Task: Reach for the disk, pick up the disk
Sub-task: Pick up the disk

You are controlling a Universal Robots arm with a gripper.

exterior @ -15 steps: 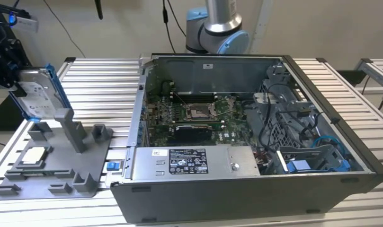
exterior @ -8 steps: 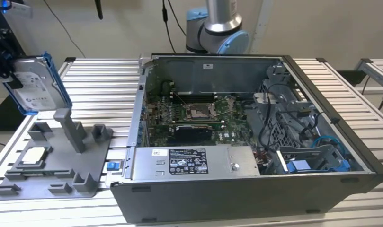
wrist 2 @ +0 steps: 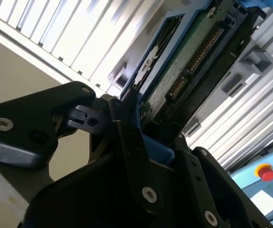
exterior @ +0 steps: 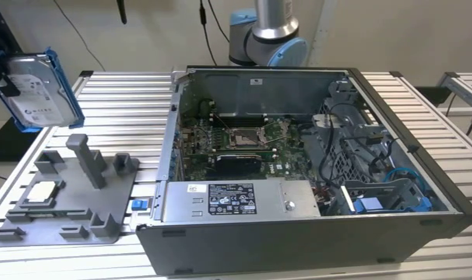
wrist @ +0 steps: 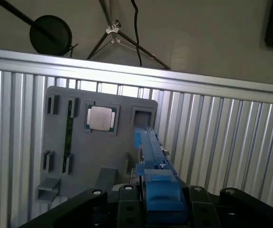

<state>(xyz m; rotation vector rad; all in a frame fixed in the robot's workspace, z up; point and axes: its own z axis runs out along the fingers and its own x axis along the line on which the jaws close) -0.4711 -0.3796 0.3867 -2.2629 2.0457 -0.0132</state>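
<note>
- Hanging in the air at the exterior view's left, the disk (exterior: 39,87) is carried nearly upright, with its white label turned toward the camera and its blue frame showing along the edges.
- The gripper (exterior: 4,79) is clamped on the disk; in the second wrist view the black fingers (wrist 2: 127,123) are pressed against the blue frame, with the gripper (wrist 2: 139,130) closed around one end of the disk (wrist 2: 189,57), whose green circuit board and connector row are exposed.
- In the first wrist view the disk (wrist: 151,147) is seen edge-on, running out from the gripper (wrist: 162,192) above the gray fixture plate (wrist: 79,142).
- No edge of the disk is seen touching the plate (exterior: 65,198) or the slatted aluminium table (exterior: 119,111); open air is seen beneath its lower edge in the exterior view.
- A processor chip (exterior: 39,192) is seated in a pocket of the plate, also seen in the first wrist view (wrist: 102,118), off to one side of the disk.
- A tall post (exterior: 86,157) rises from the plate, below the disk and apart from it.
- The open computer case (exterior: 298,245) lies toward the exterior view's right, well apart from the disk, with bare slats between the two.
</note>
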